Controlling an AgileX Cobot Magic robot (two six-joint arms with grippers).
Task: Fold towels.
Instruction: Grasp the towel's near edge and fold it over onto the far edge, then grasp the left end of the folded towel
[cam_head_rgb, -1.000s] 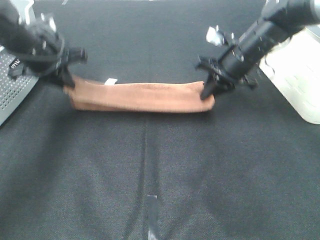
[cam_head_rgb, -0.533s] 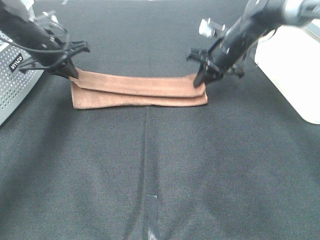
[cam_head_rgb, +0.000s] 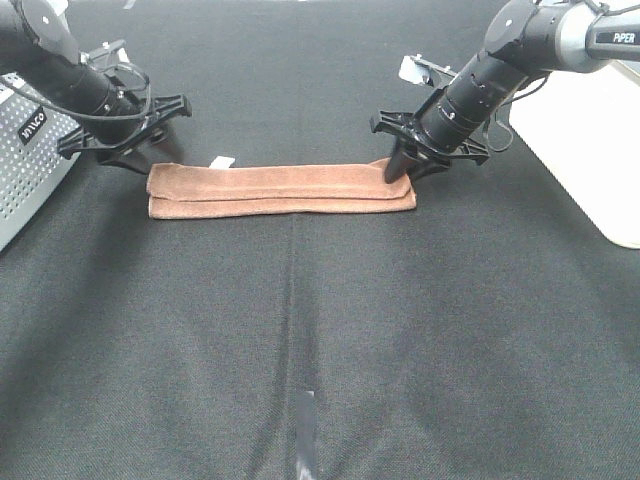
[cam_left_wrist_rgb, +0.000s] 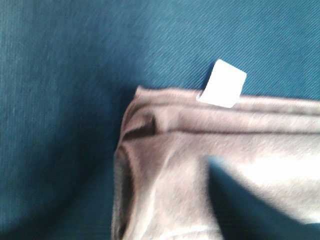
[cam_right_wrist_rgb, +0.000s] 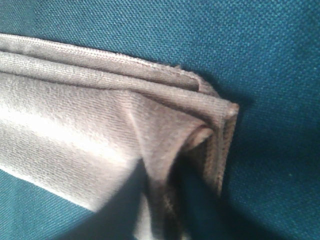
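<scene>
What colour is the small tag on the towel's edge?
The tag is white against the reddish-brown towel; the left wrist view shows it best.

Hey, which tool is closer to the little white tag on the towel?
Left. The left tool is just off the end of the towel that carries the tag; the right tool is at the opposite end.

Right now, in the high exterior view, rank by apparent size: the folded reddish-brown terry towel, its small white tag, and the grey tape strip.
1. Folded reddish-brown terry towel
2. Grey tape strip, though it is nearer the camera and cut off by the frame edge
3. Small white tag
</scene>
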